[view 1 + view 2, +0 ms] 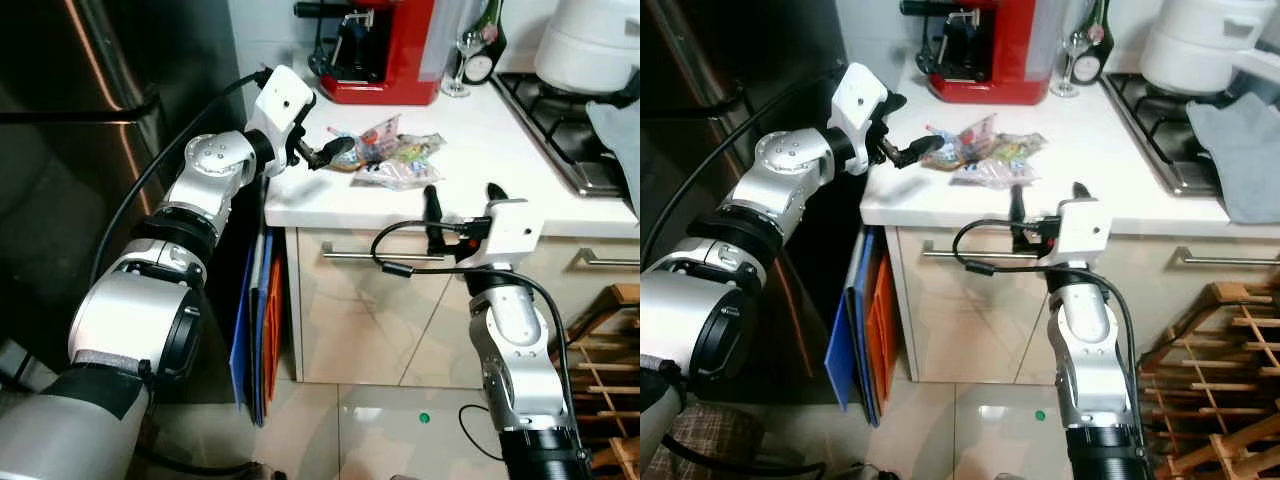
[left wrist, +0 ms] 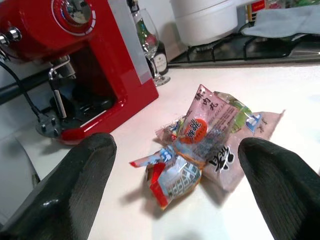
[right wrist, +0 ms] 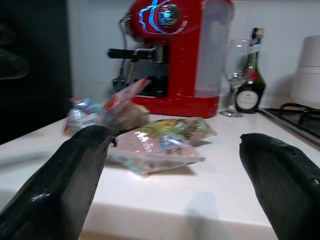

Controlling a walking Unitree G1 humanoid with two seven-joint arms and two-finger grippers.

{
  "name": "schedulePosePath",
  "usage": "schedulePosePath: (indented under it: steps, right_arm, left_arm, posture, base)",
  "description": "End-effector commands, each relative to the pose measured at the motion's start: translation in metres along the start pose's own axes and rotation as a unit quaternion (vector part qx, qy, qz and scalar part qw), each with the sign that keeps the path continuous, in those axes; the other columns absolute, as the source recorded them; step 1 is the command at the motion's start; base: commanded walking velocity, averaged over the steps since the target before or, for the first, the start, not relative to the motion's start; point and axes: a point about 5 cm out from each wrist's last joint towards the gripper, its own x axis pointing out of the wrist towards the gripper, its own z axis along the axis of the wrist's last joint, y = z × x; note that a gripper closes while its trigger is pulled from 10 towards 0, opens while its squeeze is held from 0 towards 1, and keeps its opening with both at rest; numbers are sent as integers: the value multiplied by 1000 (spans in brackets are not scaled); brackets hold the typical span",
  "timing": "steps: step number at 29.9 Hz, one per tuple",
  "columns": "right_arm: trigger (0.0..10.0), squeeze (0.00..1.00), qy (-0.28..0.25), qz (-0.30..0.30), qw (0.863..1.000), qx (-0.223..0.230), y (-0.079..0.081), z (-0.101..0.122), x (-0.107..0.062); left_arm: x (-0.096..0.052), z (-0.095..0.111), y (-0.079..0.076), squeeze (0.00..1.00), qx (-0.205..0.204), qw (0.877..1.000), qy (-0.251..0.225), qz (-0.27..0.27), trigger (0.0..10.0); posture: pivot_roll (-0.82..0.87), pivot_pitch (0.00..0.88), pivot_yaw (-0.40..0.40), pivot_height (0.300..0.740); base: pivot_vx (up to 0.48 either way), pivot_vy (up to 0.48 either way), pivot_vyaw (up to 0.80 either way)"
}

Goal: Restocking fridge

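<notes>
My left gripper [image 1: 325, 152] is spread open just beside the packets [image 1: 395, 153] on the counter [image 1: 480, 150] — my right gripper [image 1: 463, 205], also apart, waits at its edge.

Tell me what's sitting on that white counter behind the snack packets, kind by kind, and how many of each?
Red coffee machine: 1
Wine glass: 1
Dark bottle: 1
White pot on the hob: 1
Grey cloth: 1
Total: 5
</notes>
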Motion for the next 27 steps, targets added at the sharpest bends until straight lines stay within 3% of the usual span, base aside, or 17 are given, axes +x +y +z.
schedulePosePath:
  steps: [1,2,10,13,15,17,19,20,21,22,23,25,27]
  right_arm:
    - [10000,0,3,10,1000,-4,-1,4,-5]
    - [10000,0,12,18,1000,-9,-1,4,-13]
    - [10000,0,33,29,999,-12,1,3,-29]
    - [10000,0,37,26,999,-9,4,5,-34]
    - [10000,0,34,16,999,-9,6,8,-40]
    - [10000,0,31,-5,999,-14,2,11,-46]
    - [10000,0,34,-20,999,-19,-3,12,-52]
    - [10000,0,36,-29,998,-33,-7,11,-56]
    - [10000,0,36,-29,998,-33,-7,11,-56]
    - [10000,0,37,-32,997,-51,-12,9,-58]
    - [10000,0,39,-31,997,-57,-13,7,-57]
    - [10000,0,41,-30,997,-58,-14,6,-56]
    - [10000,0,44,-25,997,-51,-13,3,-49]
  left_arm:
    - [3,6,0,0,14,1000,5,-12,10000]
    - [3,6,0,0,12,1000,6,-16,10000]
    - [7,6,-2,0,12,1000,16,-13,10000]
    - [7,9,6,0,-33,998,-5,51,10000]
    - [3,9,12,0,-83,990,-44,104,10000]
    - [0,5,8,0,-87,986,-75,117,10000]
    - [-4,0,0,0,-102,980,-108,130,10000]
    - [-13,-12,-27,0,-133,975,-135,118,10000]
    - [-13,-12,-27,0,-133,975,-135,118,10000]
    - [-26,-23,-57,0,-144,974,-134,108,10000]
    - [-31,-26,-69,0,-141,975,-130,110,10000]
    - [-36,-31,-77,0,-154,973,-126,116,10000]
    - [-47,-40,-86,0,-197,960,-132,151,10000]
  posture:
    - [-207,0,14,740]
    - [-218,0,5,740]
    - [-252,13,-2,740]
    - [-255,19,17,740]
    - [-256,23,29,740]
    - [-240,22,22,740]
    - [-225,20,11,740]
    - [-181,0,-5,740]
    - [-181,0,-5,740]
    - [-161,0,-13,740]
    - [-148,0,-19,740]
    - [-136,0,-19,740]
    - [-125,0,-19,740]
  base:
    - [0,0,0]
    - [0,0,0]
    - [0,0,0]
    - [0,0,0]
    - [0,0,0]
    - [0,0,0]
    - [0,0,0]
    - [0,0,0]
    - [0,0,0]
    - [0,0,0]
    - [0,0,0]
    - [0,0,0]
    - [0,0,0]
